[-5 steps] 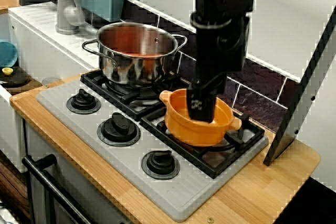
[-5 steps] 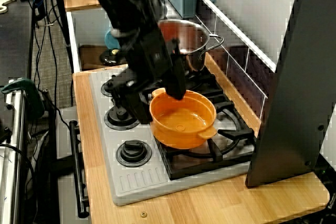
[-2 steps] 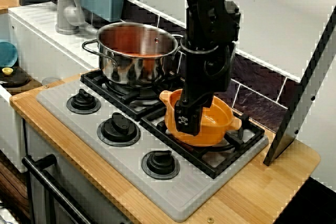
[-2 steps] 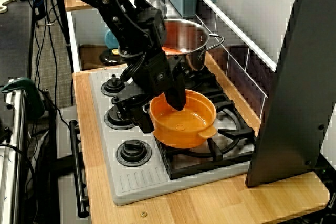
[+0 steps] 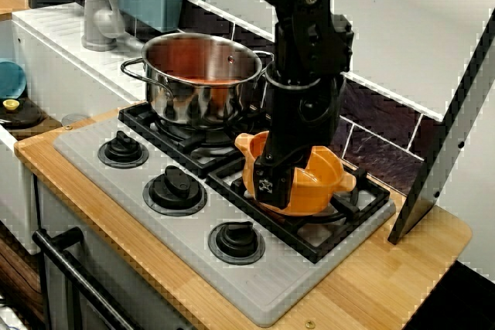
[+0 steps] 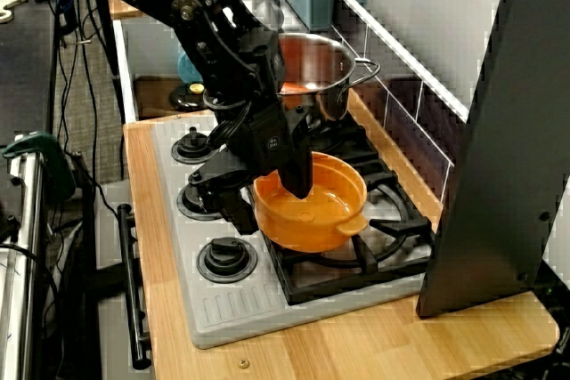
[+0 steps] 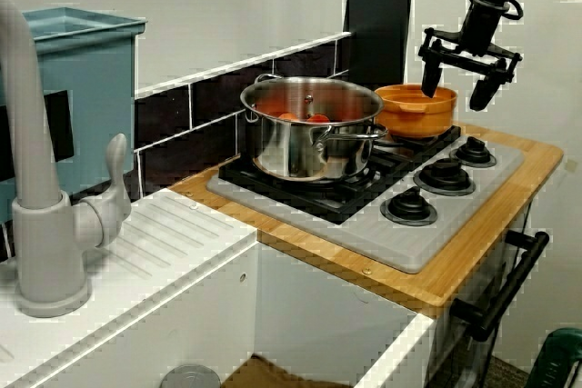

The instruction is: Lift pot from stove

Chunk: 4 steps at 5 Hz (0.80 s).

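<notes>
The black two-fingered gripper [image 6: 267,198] is seen straddling the near rim of the shallow, glossy orange pot with stubby side handles [image 6: 313,204]: one finger [image 6: 297,175] is lowered inside the bowl, the other [image 6: 233,206] is set outside the wall at about 9 o'clock of the pot. In the side view the jaws are seen spread with the rim between them, so the gripper [image 7: 456,68] is judged released, not yet clenched on the pot [image 7: 416,109].

The pot [image 5: 309,183] is seated on the black burner grate at the right end of the grey ribbed cooktop with three round black knobs [image 5: 155,226], which is set into the light wood worktop [image 5: 371,284]. At roughly 10 o'clock of the orange pot, on the neighbouring grate, a taller stainless-steel pot with loop handles [image 5: 197,83] is placed, with reddish contents showing inside.

The step in hand is judged to be the grasp approach. Next, the fingers would have to be closed firmly on the rim, then the pot raised straight up, clear of the grate and kept level, away from the steel pot.
</notes>
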Available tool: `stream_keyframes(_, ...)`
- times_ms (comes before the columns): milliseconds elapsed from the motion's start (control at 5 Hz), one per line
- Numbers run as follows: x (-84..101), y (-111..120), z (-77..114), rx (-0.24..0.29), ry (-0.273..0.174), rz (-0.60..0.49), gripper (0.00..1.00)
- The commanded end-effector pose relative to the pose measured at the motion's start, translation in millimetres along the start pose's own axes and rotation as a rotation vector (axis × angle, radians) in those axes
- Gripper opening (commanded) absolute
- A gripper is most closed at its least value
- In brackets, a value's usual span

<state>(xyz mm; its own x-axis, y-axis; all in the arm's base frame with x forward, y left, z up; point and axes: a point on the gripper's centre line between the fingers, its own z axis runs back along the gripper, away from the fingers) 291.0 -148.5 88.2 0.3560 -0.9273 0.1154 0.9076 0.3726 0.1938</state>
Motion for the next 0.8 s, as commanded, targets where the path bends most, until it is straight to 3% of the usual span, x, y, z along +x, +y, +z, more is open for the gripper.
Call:
stream_keyframes(0,5.1,0.6,0.0,0.011,-0.007,0.013,1.00)
stream_keyframes(400,5.8,0.0,-5.7,-0.002,-0.001,0.007,1.00)
stream_keyframes(600,5.7,0.3,-6.7,-0.007,-0.008,0.005,0.00)
